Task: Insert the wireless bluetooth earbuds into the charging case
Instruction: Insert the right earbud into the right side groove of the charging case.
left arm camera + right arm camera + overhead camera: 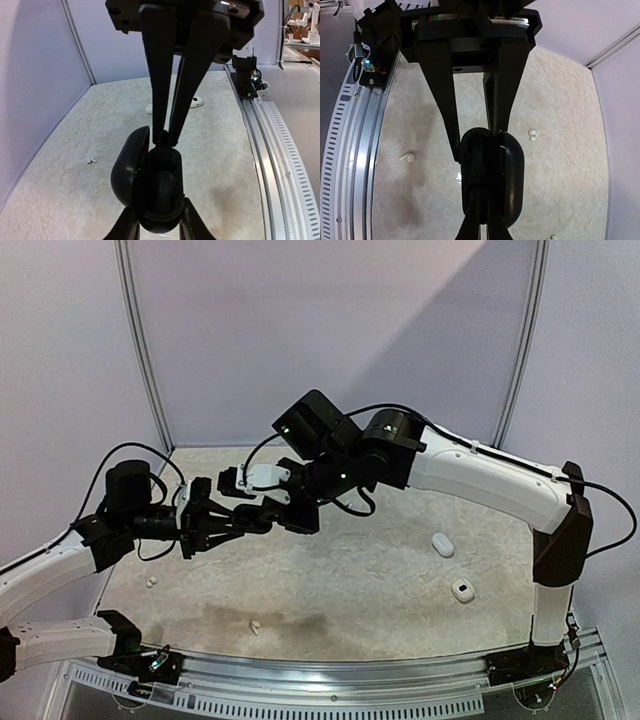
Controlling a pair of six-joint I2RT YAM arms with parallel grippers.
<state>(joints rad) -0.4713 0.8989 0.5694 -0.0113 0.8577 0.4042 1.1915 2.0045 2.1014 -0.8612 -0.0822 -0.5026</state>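
Earbuds first, top view: one white earbud (pixel 152 581) lies on the table (pixel 380 570) at lower left, a second (pixel 253 626) near the bottom edge. Two white cases (pixel 443 544) sit at right. Left of centre, above the table, the left claw (pixel 245 523) and right claw (pixel 275 515) meet at a black charging case (pixel 262 520).

Left wrist view: the left claw pinches the charging case (pixel 160 192) at bottom centre, lid swung open to the left. The right claw (pixel 165 136) comes down from the top, fingers pressed together, tips at the case's open mouth. Whether a bud sits between them I cannot tell. A white earbud (pixel 90 161) lies at left.

Right wrist view: the open case (pixel 490 175) fills the lower centre. White earbuds lie at left (pixel 406 157) and right (pixel 532 134).
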